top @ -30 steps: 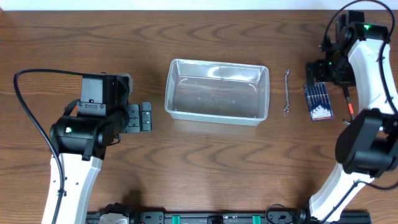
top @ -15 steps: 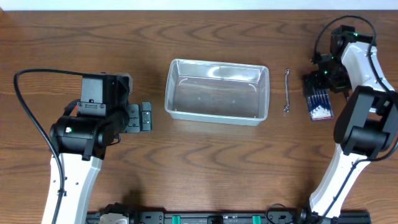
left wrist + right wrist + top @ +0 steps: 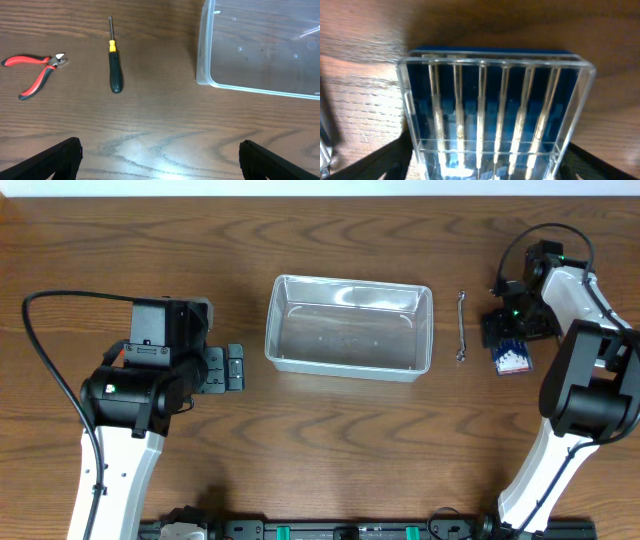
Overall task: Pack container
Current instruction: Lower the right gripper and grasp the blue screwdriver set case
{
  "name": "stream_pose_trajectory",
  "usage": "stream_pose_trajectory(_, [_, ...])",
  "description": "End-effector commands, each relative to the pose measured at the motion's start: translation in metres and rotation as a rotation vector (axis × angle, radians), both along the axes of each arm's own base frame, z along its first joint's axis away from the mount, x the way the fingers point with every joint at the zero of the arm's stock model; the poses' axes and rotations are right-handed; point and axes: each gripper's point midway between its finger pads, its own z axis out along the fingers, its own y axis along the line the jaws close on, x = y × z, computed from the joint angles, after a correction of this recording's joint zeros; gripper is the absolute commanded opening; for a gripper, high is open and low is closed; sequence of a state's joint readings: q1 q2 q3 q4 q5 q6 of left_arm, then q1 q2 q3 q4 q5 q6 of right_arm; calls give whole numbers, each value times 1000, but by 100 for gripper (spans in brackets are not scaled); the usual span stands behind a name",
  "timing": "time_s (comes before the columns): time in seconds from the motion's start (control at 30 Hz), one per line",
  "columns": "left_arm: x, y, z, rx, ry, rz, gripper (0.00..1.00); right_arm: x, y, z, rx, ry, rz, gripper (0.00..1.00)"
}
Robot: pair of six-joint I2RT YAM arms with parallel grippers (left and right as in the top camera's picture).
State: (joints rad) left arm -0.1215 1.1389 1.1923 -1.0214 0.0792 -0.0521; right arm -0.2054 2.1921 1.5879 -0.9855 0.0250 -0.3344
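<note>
Container (image 3: 346,283) sits at centre of the overhead view. Left gripper (image 3: 232,367) is left of it, jaws wide, holding nothing. Right gripper (image 3: 507,329) at upper right, jaws wide, straddles the clear-lidded blue case (image 3: 490,100); contact cannot be told. Pliers (image 3: 35,72) upper left in the left wrist view, screwdriver (image 3: 114,65) beside them. Wrench (image 3: 461,326) lies between container and case.

The overhead camera is looking straight down, taking in the whole table (image 3: 330,440). The left wrist camera is looking down at a slant from nearer, sharing one end of the container (image 3: 201,50) with the overhead view. The right wrist camera is sitting very close over the blue case (image 3: 495,115), also appearing overhead.
</note>
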Motion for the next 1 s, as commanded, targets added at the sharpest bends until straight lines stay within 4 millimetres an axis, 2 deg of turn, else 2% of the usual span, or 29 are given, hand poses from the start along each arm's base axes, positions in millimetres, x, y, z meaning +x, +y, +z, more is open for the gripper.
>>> stream_pose_trajectory(0.0, [2,-1,8,-5,-20,-8,98,-38,0,-51,-18,148,-17,80])
stream_pose_trajectory(0.2, [2,-1,8,-5,-20,-8,98,-38,0,-54,-21,144,-48,72])
stream_pose_trajectory(0.57, [2,-1,8,-5,-20,-8,99,-38,0,-53,-23,143,-63,73])
stream_pose_trajectory(0.83, [2,-1,8,-5,-20,-8,98,-34,0,-51,-25,133,-67,66])
stream_pose_trajectory(0.97, [2,-1,8,-5,-20,-8,98,-27,1,-42,-26,129,-60,63])
